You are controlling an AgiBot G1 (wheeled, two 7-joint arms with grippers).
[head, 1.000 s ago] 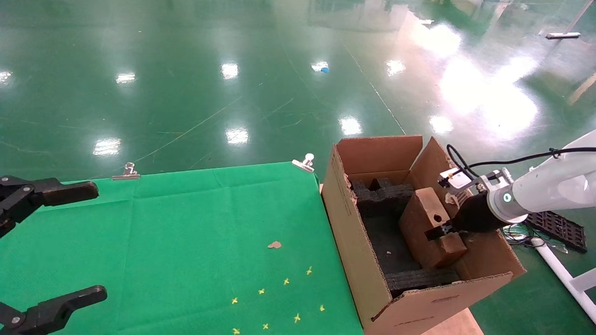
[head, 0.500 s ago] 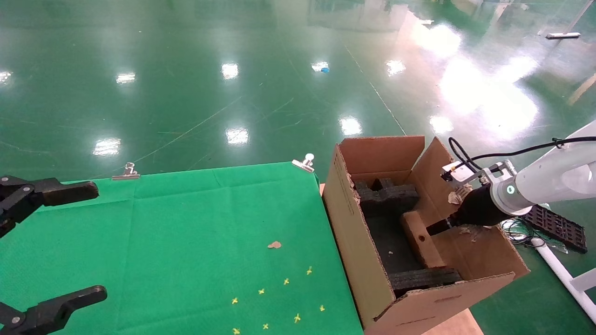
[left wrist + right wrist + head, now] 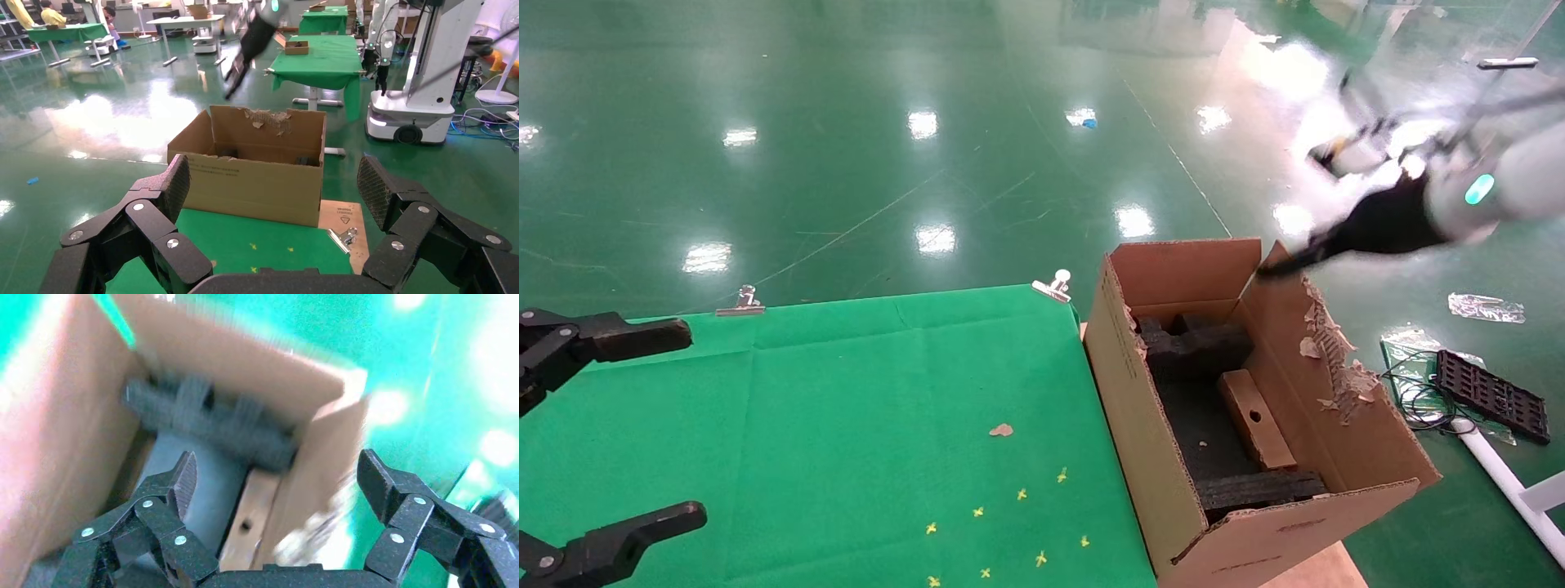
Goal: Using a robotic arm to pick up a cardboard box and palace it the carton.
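Note:
The small cardboard box (image 3: 1256,418) with a round hole lies inside the carton (image 3: 1140,425), against its right wall between the black foam blocks (image 3: 1193,343). It also shows in the right wrist view (image 3: 248,523). The white robotic arm (image 3: 1512,184) is lifted high above the carton's back right corner. My right gripper (image 3: 1275,268) is open and empty, its fingers (image 3: 183,478) spread wide over the carton. My left gripper (image 3: 641,425) is open and empty at the table's left edge, facing the carton (image 3: 257,177).
The green-covered table (image 3: 846,425) bears a brown scrap (image 3: 1001,429) and several yellow marks. Metal clips (image 3: 1053,286) hold the cloth. The carton's right flap (image 3: 1328,359) is torn. A black tray (image 3: 1491,396) and cables lie on the floor at the right.
My right gripper let go of the small box inside the carton, opened, and rose fast up and back out of the carton. The box dropped flat against the right wall. The left arm stayed still.

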